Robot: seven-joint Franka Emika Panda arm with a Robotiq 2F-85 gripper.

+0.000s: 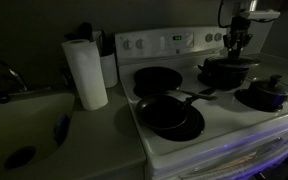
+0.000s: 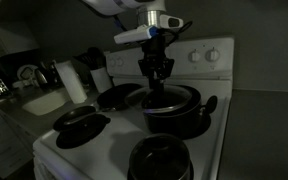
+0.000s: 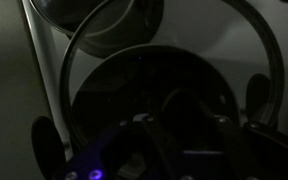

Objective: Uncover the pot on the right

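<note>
No text, label or number is legible; the stove's control panel (image 1: pixel 174 41) is too dim.

A paper towel roll (image 1: pixel 85 72) stands beside the white stove (image 1: pixel 164 42), a sink (image 1: pixel 24 125) beyond it. On the stove: a frying pan (image 1: pixel 169 117), a small lidded pot (image 1: pixel 264 95).

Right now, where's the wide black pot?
In an exterior view, the pot sits on the right rear burner of the stove, directly below the gripper, behind the smaller lidded pot.
</note>
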